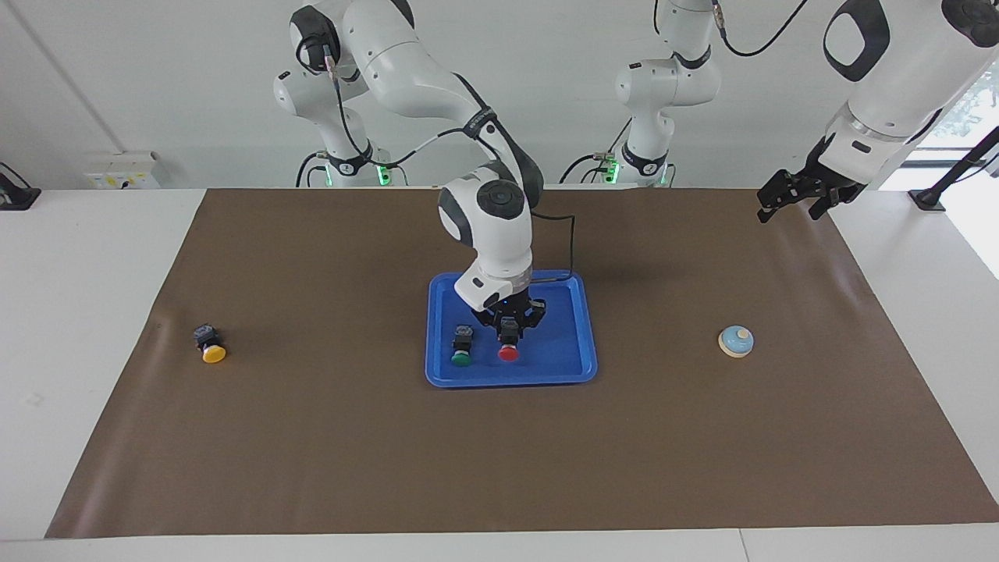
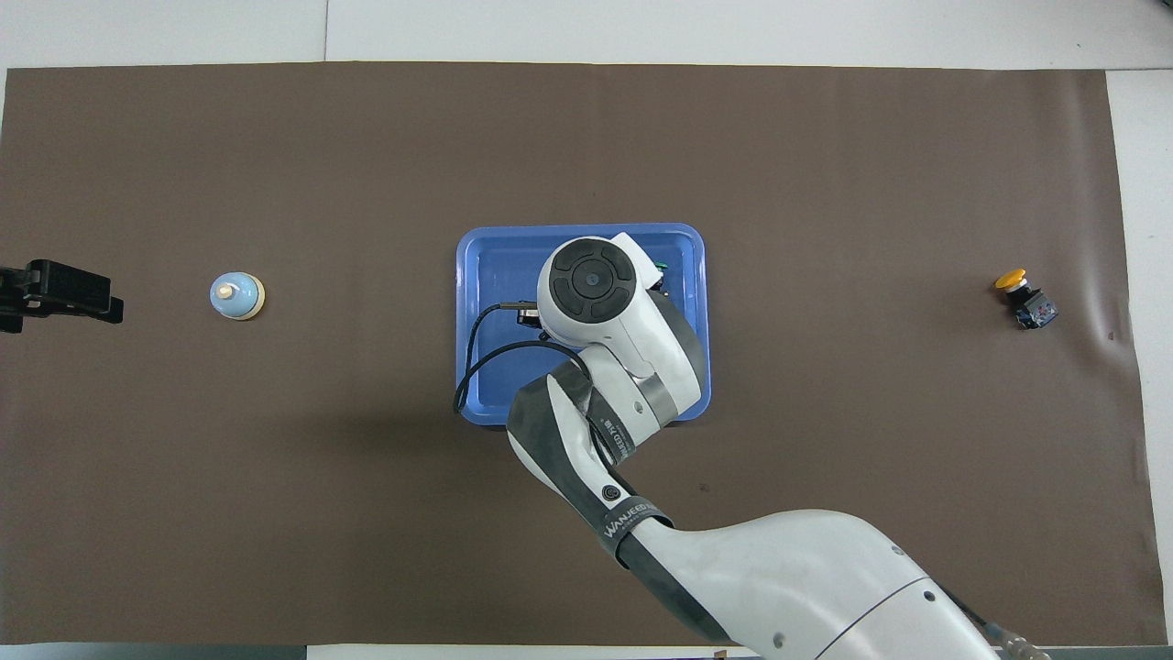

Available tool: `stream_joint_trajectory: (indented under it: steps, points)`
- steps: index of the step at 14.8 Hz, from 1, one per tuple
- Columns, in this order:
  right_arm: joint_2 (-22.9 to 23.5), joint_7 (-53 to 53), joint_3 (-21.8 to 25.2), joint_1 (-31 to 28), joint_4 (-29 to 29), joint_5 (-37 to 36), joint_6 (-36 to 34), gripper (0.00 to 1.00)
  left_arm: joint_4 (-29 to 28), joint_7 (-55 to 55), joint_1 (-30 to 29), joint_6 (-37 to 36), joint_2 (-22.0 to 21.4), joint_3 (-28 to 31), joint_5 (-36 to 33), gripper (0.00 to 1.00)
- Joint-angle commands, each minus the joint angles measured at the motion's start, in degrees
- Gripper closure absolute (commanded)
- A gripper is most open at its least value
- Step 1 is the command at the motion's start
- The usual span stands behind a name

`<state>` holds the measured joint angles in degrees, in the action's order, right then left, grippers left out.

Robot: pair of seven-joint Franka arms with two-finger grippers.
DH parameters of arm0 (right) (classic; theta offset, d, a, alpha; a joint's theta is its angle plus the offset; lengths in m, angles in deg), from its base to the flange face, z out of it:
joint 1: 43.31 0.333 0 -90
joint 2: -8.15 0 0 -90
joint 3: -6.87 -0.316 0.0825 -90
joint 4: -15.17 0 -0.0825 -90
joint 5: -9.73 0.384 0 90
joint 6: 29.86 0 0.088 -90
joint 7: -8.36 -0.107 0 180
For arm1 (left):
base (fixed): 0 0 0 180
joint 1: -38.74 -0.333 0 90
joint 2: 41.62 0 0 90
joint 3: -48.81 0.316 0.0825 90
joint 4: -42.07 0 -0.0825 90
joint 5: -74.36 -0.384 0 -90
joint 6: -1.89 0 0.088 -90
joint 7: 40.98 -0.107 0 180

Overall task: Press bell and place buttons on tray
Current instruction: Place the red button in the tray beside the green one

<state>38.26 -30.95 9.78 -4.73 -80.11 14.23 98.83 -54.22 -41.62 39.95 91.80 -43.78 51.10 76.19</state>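
Observation:
The blue tray (image 1: 562,367) lies mid-table and also shows in the overhead view (image 2: 486,275). The green button (image 1: 461,347) lies in it. My right gripper (image 1: 511,326) is low in the tray, shut on the black body of the red button (image 1: 508,353), beside the green one. In the overhead view my right arm hides the red button and most of the green one (image 2: 660,268). The yellow button (image 1: 211,345) (image 2: 1019,291) lies on the mat toward the right arm's end. The bell (image 1: 736,341) (image 2: 236,295) stands toward the left arm's end. My left gripper (image 1: 790,211) (image 2: 55,293) waits open, raised over the mat's edge.
A brown mat (image 1: 312,437) covers most of the white table. The right arm's cable loops over the tray's rim (image 2: 472,367). Both arm bases stand along the robots' edge of the table.

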Motion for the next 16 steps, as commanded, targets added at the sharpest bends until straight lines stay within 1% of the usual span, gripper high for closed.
stream_joint_trajectory:
  steps: [1,2,3,5,6,7,9,11,13,15,16]
  points:
    - [-3.13,-0.42,-0.01,-0.26,-4.47,1.21,1.22,0.38,-1.53,0.38,0.2,0.0,-1.53,0.26,0.37,0.0]
    - [-3.13,-0.59,-0.01,-0.26,-4.39,1.21,0.69,0.15,-1.53,0.38,0.2,0.0,-1.53,0.18,0.37,0.0]
    - [-3.13,-0.68,0.16,-0.34,-3.95,1.04,-0.01,0.0,-1.53,0.46,0.2,0.0,-1.53,0.26,0.37,0.0]
    - [-4.09,0.36,1.65,-1.31,-2.63,-0.19,-2.11,0.0,-1.53,0.47,0.2,0.0,-1.53,0.26,0.37,0.0]
    - [-5.92,2.63,3.4,-2.88,-2.28,-2.28,-3.78,0.0,-1.53,0.47,0.2,0.0,-1.53,0.27,0.37,0.0]
    - [-7.68,7.01,4.2,-4.98,-2.36,-4.22,-4.84,0.0,-1.53,0.38,0.2,0.0,-1.53,0.27,0.37,0.0]
    - [-10.06,19.03,4.38,-11.47,-2.71,-4.85,-7.21,0.0,-1.53,0.38,0.2,0.0,-1.53,0.27,0.37,0.0]
    - [-12.52,27.23,4.38,-17.36,-4.38,-4.85,-8.53,0.0,-1.53,0.46,0.2,0.0,-1.53,0.26,0.37,0.0]
    - [-13.32,34.52,4.38,-25.18,-5.52,-4.85,-9.76,0.0,-1.53,0.47,0.2,-0.08,-1.53,0.26,0.37,0.0]
    - [-14.29,48.2,4.38,-30.56,-8.15,-4.85,-10.74,0.0,-1.53,0.38,0.2,0.0,-1.53,0.27,0.37,0.0]
    - [-14.72,55.49,4.38,-33.28,-9.47,-4.85,-9.87,0.0,-1.53,0.38,0.2,0.0,-1.53,0.18,0.37,0.0]
